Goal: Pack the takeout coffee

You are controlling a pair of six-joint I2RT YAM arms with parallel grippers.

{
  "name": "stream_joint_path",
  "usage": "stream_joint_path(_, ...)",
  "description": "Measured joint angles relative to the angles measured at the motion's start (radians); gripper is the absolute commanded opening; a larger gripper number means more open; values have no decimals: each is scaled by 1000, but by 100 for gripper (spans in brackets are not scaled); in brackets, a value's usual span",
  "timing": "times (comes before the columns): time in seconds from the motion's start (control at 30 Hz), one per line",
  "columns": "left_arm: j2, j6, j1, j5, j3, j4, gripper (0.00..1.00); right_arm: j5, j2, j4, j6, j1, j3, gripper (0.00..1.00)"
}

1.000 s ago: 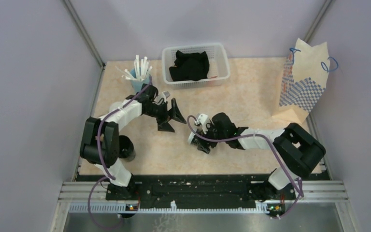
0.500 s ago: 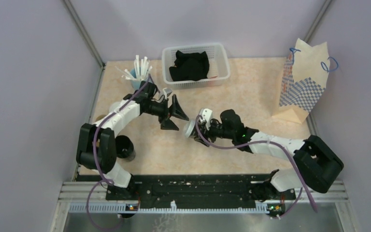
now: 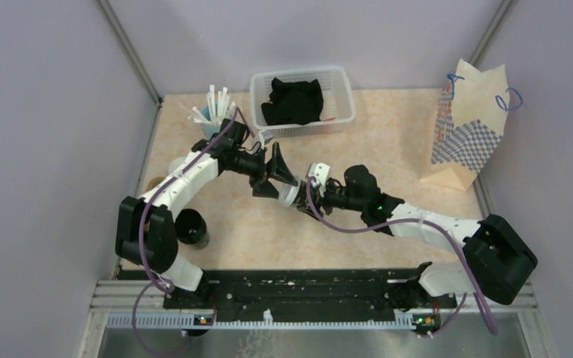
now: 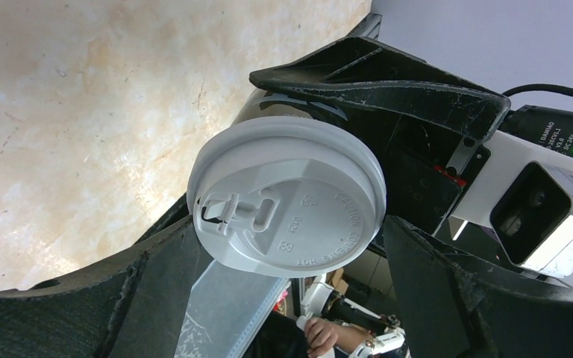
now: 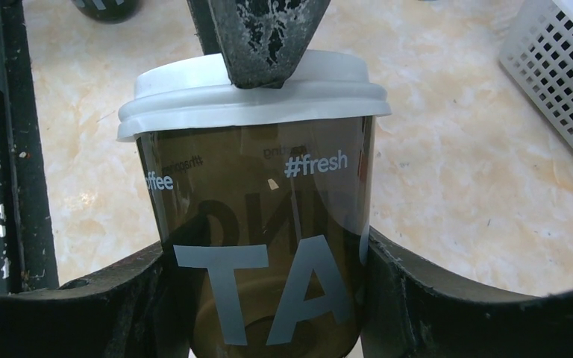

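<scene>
Brown-bodied and printed with "#fresh", the coffee cup (image 5: 268,246) was clamped low on its body between the closed-in fingers of the right gripper (image 5: 268,313). Its white lid (image 4: 287,198) faced the left gripper (image 3: 274,179), which gaped wide, fingers on either side of the lid. The cup hung tilted over the middle of the desk (image 3: 388,142), in front of the white basket (image 3: 347,89) at the far edge. A black cup (image 3: 192,227) stood by the left edge and a paper bag (image 3: 466,127) in the far right corner.
</scene>
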Motion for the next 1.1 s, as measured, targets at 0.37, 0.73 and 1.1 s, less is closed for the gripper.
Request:
stream_joint_path(0.37, 0, 19, -18, -37, 28, -43, 82, -10, 0, -6, -8, 0, 0, 70)
stream_joint_path(0.73, 0, 15, -24, -62, 38, -44, 74, 4, 0, -13, -10, 0, 0, 83)
stream_joint_path(1.1, 42, 37, -46, -236, 187, -126, 71, 156, -54, 16, 43, -1, -45, 99)
